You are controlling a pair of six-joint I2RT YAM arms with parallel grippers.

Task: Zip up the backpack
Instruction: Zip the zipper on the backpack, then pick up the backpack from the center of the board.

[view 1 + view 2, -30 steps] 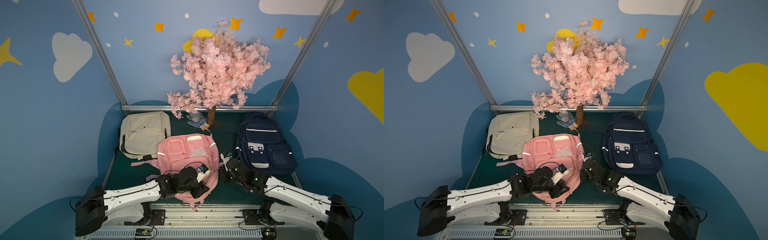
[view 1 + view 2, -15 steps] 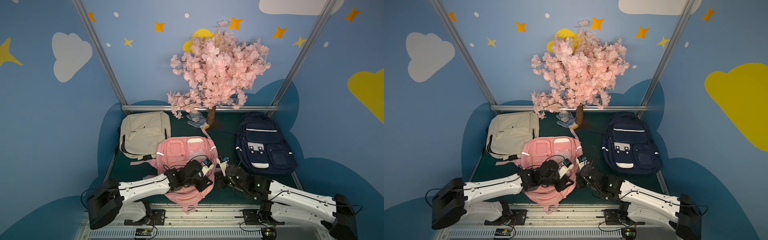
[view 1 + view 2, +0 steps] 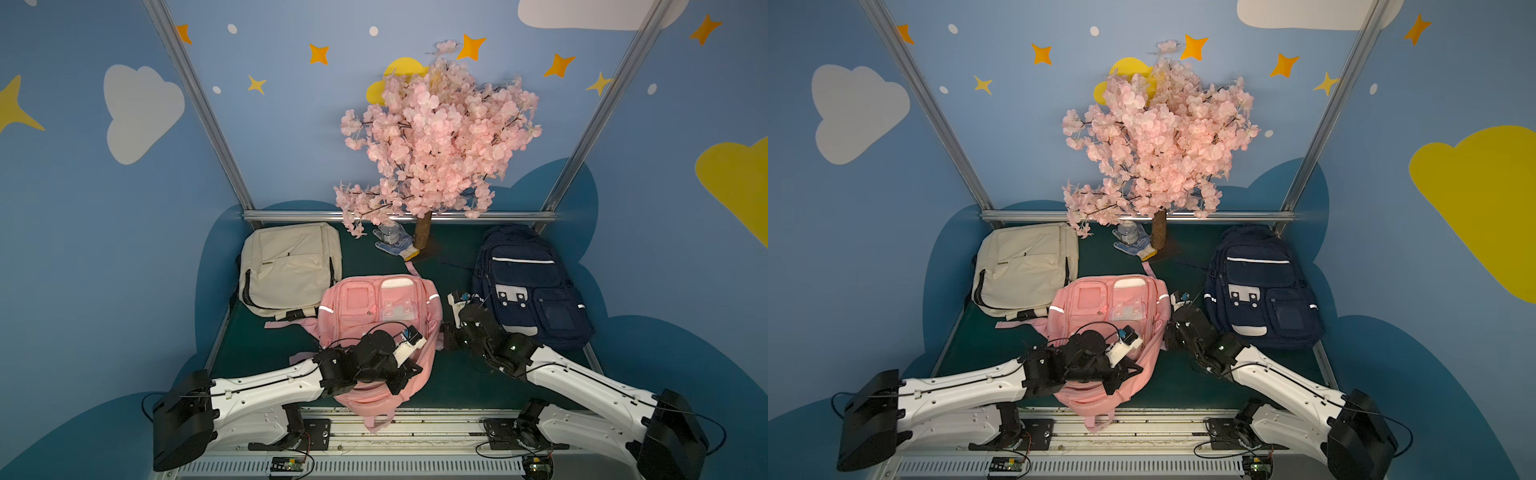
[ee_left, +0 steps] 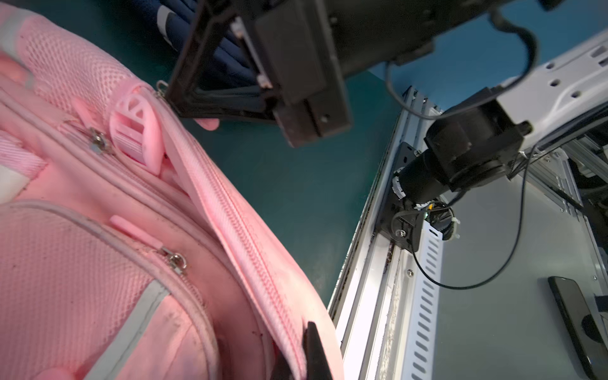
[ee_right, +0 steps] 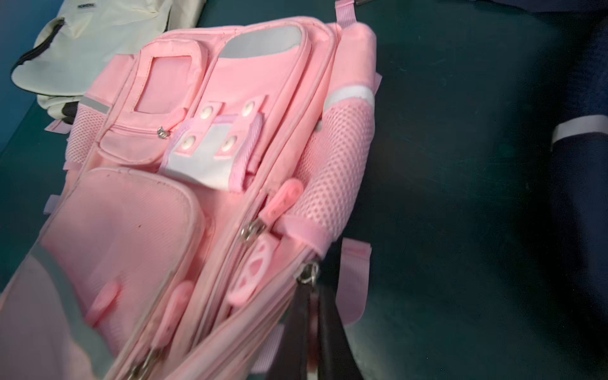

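- In both top views, the pink fabric backpack (image 3: 353, 299) (image 3: 1096, 299) lies flat on the dark green table (image 3: 453, 386), in the lower middle of the frame. The left gripper (image 3: 409, 371) sits on its lower right edge. The right gripper (image 3: 442, 337) touches its right side.
- Left wrist view: at the bottom of the frame, the left gripper (image 4: 297, 355) is pinched tight on the backpack's edge. The pink zip line (image 4: 243, 237) looks closed up to the small metal zip slider (image 4: 160, 86) at the upper left.
- Right wrist view: in the lower middle, the right gripper (image 5: 311, 316) is squeezed together on that slider (image 5: 308, 273). I think the zip is nearly done, with maybe only 1 last bit left.
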